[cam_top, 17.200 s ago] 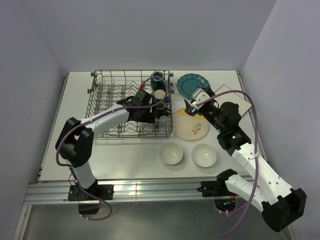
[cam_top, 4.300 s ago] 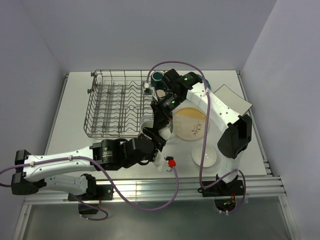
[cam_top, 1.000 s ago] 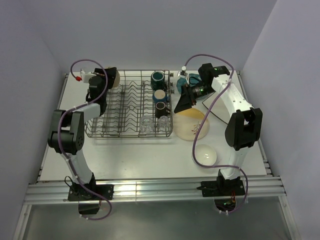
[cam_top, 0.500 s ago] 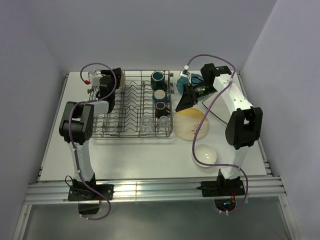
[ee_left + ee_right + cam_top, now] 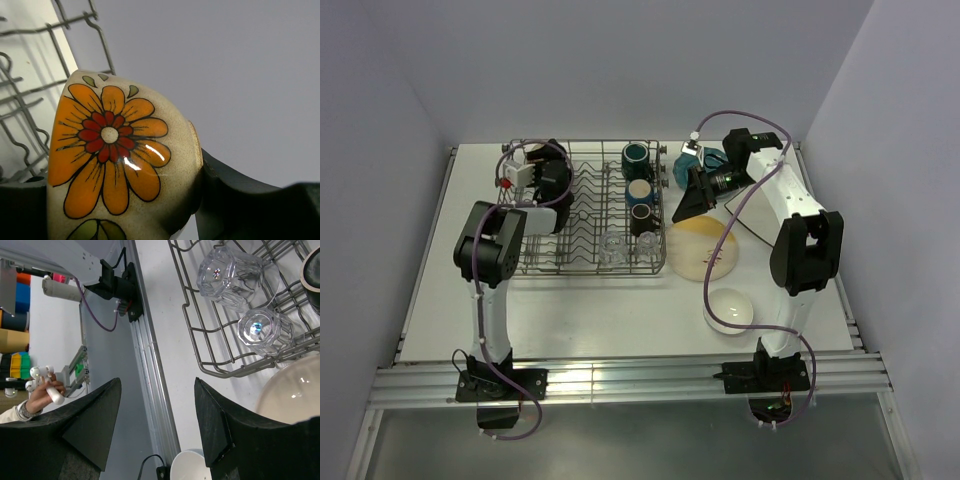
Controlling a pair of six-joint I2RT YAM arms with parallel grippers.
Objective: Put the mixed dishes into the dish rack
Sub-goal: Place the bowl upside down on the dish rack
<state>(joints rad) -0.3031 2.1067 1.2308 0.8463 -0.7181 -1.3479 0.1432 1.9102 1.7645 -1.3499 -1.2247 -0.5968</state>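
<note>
Dishes are partly loaded: three mugs (image 5: 639, 188) and two glasses (image 5: 230, 270) are standing along the 3 o'clock side of the rack (image 5: 580, 265). A yellow plate (image 5: 705, 250), a teal plate (image 5: 712, 160) and a white bowl (image 5: 730, 308) are waiting on the surface (image 5: 570, 310) off the rack's 3 to 5 o'clock side.

The step I am working, as I judge it, is placing a flower bowl (image 5: 115, 160). The left pincer (image 5: 112, 170) is clamping it, one finger at its rim and the other at its foot, over the rack's 10 o'clock corner. In the left wrist view the rack wires are showing behind the bowl at 9 to 11 o'clock. I cannot tell whether the bowl is touching them. From above the arm is hiding the bowl, so I am going by the wrist view for the grip.

The next move, I think, calls for tipping the bowl on edge and easing it down between two rows of tines. The fingers should part only once the wires are carrying it, because a glazed bowl let go early is likely to roll.

The right pincer (image 5: 157, 390) is spread wide and holding nothing. It is hanging just off the rack's 3 o'clock edge, above the yellow plate's far rim, with the teal plate near at 1 o'clock. I am reading it as staged for one of those plates.
</note>
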